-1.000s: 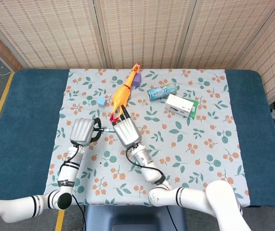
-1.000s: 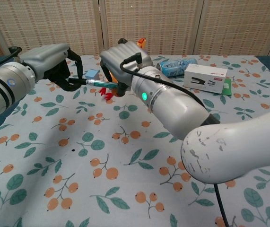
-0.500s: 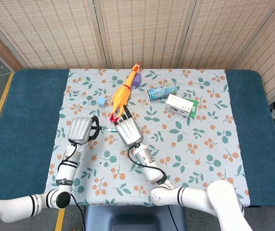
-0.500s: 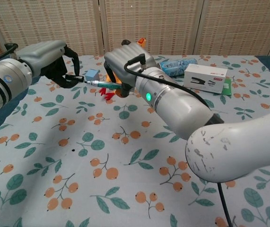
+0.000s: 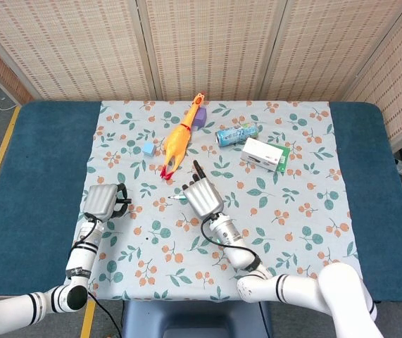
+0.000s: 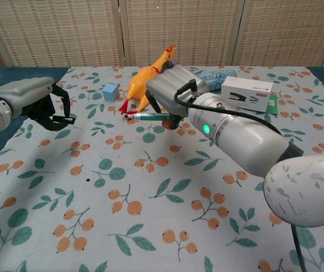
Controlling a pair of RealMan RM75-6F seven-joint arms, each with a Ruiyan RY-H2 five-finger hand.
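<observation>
The pen (image 6: 147, 117) had come uncapped: the left robot hand (image 6: 47, 107) had drawn away, fingers curled on the black cap, while the right robot hand (image 6: 173, 93) pinched the pen alone, just in front of the rubber chicken (image 6: 144, 79).

can (image 5: 236, 132): printing on its blue-green side, too small to read; lies well beyond the right hand (image 5: 202, 198)
white box (image 6: 247, 93): a dark picture and a thin line of print on its front, not legible; beyond the right hand, off to its right
pen (image 6: 148, 117): no marking that can be read; held in the right hand
</observation>
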